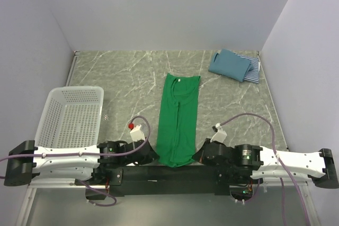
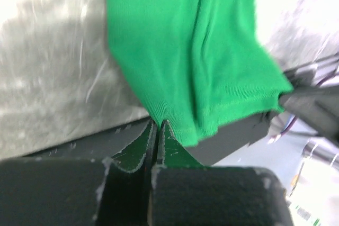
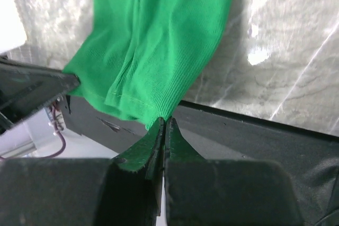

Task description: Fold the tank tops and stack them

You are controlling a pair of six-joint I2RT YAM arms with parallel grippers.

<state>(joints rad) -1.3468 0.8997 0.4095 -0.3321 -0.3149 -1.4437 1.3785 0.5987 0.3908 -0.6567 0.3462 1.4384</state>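
At left, the white basket (image 1: 74, 89) sits just left of your left gripper (image 2: 158, 126), so watch the elbow swing when you lift. The left gripper is closed tight on the near-left hem corner of the green tank top (image 1: 179, 120). The bite is thin and could slip if you pull fast. The green tank top lies lengthwise mid-table (image 1: 122, 72), neck far, hem hanging over the near edge. Your right gripper (image 3: 163, 124) is clamped on the near-right hem corner with the same thin bite. Lift unevenly and the fold skews, or a layer drops out. In the far right corner, the teal tank top (image 1: 230, 64) lies folded on the striped tank top (image 1: 255, 71). A sloppy carry could knock that stack.
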